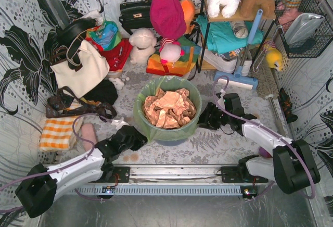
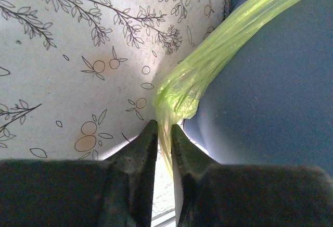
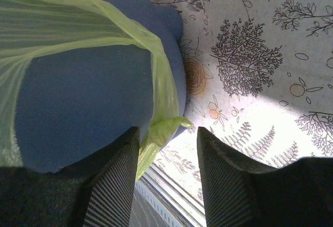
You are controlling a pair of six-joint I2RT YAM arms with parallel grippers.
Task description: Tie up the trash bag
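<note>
The lime-green trash bag (image 1: 152, 87) lines a blue-grey round bin (image 1: 171, 136) in the middle of the table, with tan crumpled paper (image 1: 169, 108) inside. Its rim is folded down over the bin's outside. My left gripper (image 1: 138, 136) is at the bin's left side. In the left wrist view the gripper (image 2: 164, 133) is shut on a bunched strip of the bag (image 2: 208, 60) hanging beside the bin wall (image 2: 270, 91). My right gripper (image 1: 207, 117) is at the bin's right side. In the right wrist view it (image 3: 167, 130) is open, with a hanging bag flap (image 3: 162, 125) next to its left finger (image 3: 117, 180).
A white tote (image 1: 80, 71), a black handbag (image 1: 135, 11), a magenta cloth bag (image 1: 167, 13) and plush toys crowd the back. An orange checked cloth (image 1: 56, 133) lies at the left. A blue mop (image 1: 237, 78) and a wire basket (image 1: 304, 24) are at the right. A metal rail (image 1: 171, 172) runs along the front.
</note>
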